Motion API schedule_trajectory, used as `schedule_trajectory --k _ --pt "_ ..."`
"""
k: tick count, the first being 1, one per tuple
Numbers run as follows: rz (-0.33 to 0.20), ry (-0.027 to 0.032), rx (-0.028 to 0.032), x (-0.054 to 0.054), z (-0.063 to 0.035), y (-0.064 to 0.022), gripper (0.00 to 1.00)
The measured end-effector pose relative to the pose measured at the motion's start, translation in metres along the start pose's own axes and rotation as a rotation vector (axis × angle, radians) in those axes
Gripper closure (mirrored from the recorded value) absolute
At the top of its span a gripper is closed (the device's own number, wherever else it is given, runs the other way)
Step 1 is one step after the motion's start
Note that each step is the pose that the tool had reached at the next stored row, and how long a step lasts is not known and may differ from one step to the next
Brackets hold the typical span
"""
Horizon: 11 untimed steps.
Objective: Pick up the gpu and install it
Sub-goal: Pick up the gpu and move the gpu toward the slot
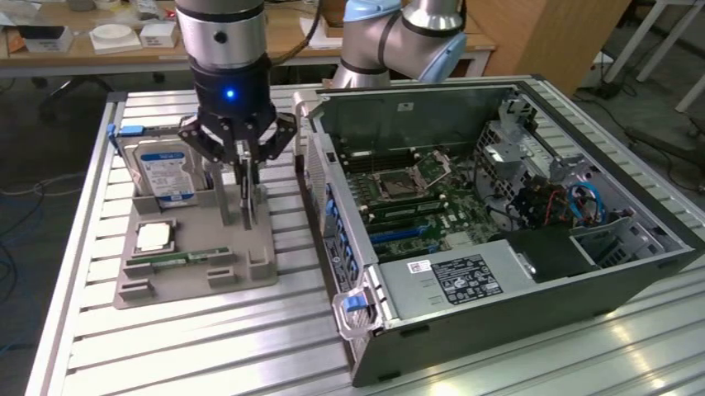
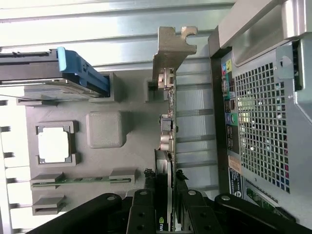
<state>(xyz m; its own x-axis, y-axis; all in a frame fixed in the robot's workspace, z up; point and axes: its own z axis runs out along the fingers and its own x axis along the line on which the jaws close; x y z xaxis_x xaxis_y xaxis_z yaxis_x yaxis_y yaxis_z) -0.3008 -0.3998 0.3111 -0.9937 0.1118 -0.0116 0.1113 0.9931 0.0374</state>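
Note:
The gpu (image 1: 249,203) hangs on edge in my gripper above the grey holder tray (image 1: 187,285), a thin dark card. In the wrist view the gpu (image 2: 168,124) runs away from the camera, its silver bracket at the far end. My gripper (image 1: 244,169) hangs straight above it, and its black fingers grip the card's top edge. Seen from the wrist, my gripper (image 2: 165,212) has one finger on each face of the card and is shut on it. The card's lower edge is clear of the tray.
A hard drive (image 1: 165,173) with a blue-white label, a square processor (image 1: 154,237) and a memory stick (image 1: 177,257) share the tray. The open computer case (image 1: 496,206) lies at the exterior view's right, its motherboard (image 1: 418,198) exposed. The case's perforated rear wall (image 2: 263,112) is close beside the card.

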Motion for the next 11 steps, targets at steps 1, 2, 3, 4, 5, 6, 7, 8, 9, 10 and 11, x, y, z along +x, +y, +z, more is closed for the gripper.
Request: schedule_trajectory --k 1,2,3,4,5,6,7,8,9,10,11 --pt "0.000 0.0001 0.0000 0.000 -0.0035 0.0001 0.74" --pt "0.000 0.0000 0.0001 0.000 -0.0066 0.0002 0.74" --pt "0.000 -0.0001 -0.0001 0.000 -0.0094 0.0004 0.74" --pt "-0.001 0.0000 0.0000 0.000 -0.0119 0.0004 0.74" --pt "-0.001 0.0000 0.0000 0.000 -0.0144 0.0005 0.74" --pt "-0.002 0.0001 0.0000 0.000 -0.0171 0.0006 0.74" --pt "-0.002 0.0001 0.0000 0.000 -0.0201 0.0007 0.74" --pt "-0.002 0.0001 0.0000 0.000 -0.0238 0.0009 0.74" --pt "-0.002 0.0001 0.0000 0.000 -0.0273 0.0010 0.74" --pt "-0.002 0.0001 0.0000 0.000 -0.0305 0.0012 0.74" --pt "-0.002 0.0001 0.0002 0.000 -0.0333 0.0012 0.74"
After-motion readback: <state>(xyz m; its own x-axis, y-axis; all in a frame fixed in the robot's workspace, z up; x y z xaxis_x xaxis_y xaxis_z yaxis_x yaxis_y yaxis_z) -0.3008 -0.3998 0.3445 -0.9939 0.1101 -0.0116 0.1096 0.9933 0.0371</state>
